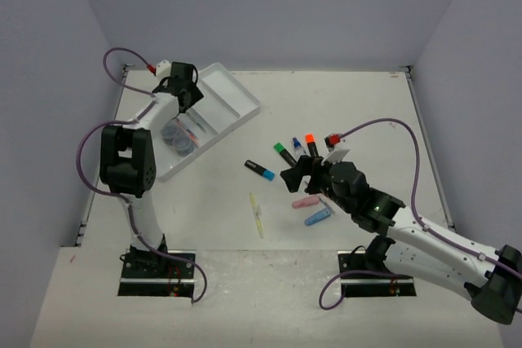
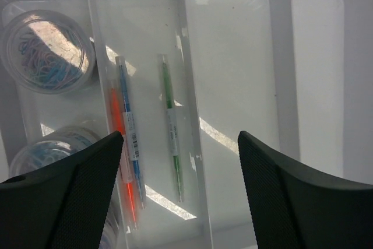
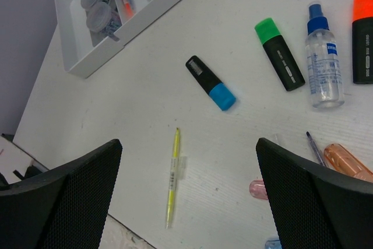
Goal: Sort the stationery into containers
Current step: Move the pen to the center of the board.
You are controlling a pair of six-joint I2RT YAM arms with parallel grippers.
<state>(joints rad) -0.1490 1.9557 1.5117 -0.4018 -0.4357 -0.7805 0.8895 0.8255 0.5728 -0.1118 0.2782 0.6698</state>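
While both arms' jaws gape, the green pen (image 2: 171,126) lies beside a divider (image 2: 187,74) of the tray (image 2: 233,56).

Wide pincer (image 2: 179,144) over tray (image 2: 233,74) w/ pens (image 2: 169,115)

No legible lettering; blue label (image 3: 331,47) on spray bottle (image 3: 324,71) too small.

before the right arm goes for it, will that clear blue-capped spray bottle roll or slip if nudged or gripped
The spray bottle lies on its side and looks round, so a nudge would probably roll it. Its clear, smooth body may slip in a pinch. It looks like rigid plastic, likely light.
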